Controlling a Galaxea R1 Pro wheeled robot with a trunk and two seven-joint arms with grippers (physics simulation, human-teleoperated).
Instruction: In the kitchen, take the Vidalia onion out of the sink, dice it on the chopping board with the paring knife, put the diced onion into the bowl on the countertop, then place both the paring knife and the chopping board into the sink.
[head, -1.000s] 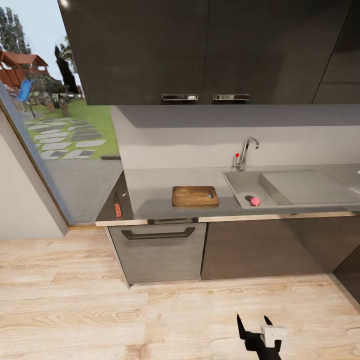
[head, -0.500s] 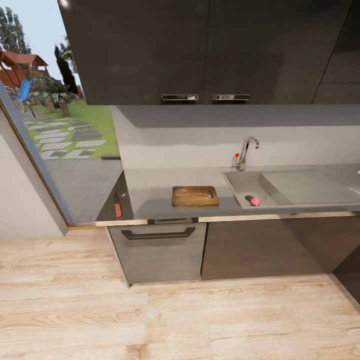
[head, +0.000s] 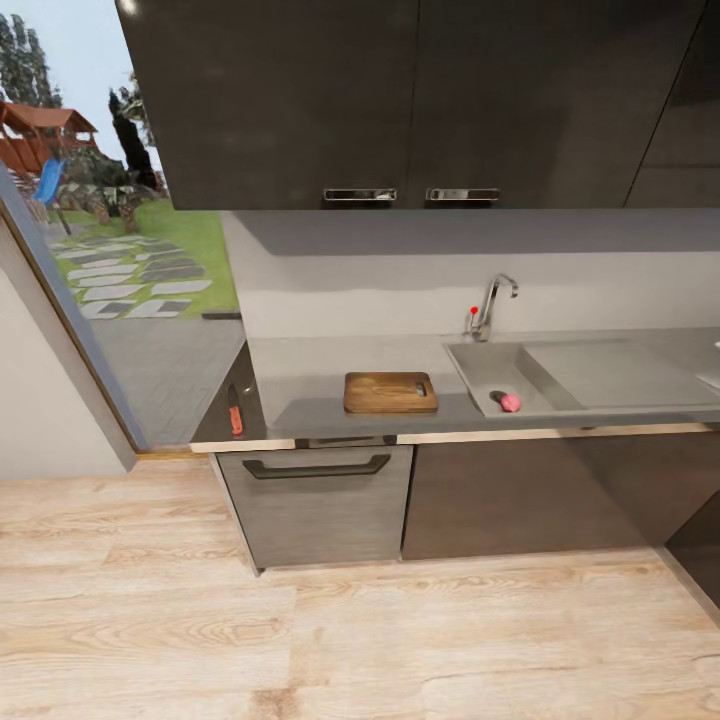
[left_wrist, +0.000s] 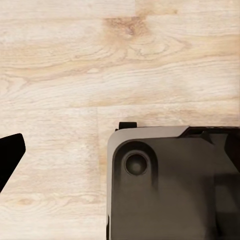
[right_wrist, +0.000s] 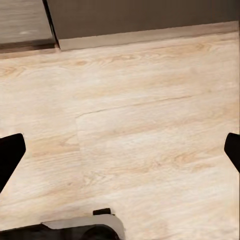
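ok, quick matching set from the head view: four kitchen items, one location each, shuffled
Items:
1. chopping board
2. paring knife
3. onion
4. faucet

Places:
A. in the sink basin
B. behind the sink, at the backsplash
C. middle of the countertop, left of the sink
D. far left end of the counter, near the window

Pairs: 1-C, 2-D, 3-A, 4-B

My fingertips (right_wrist: 10, 155) are matte black with blunt, angled ends, and beneath my left wrist sits my grey base housing (left_wrist: 170, 185), rounded at its corner, pale-rimmed, with a round recessed socket and a small black tab on its edge.
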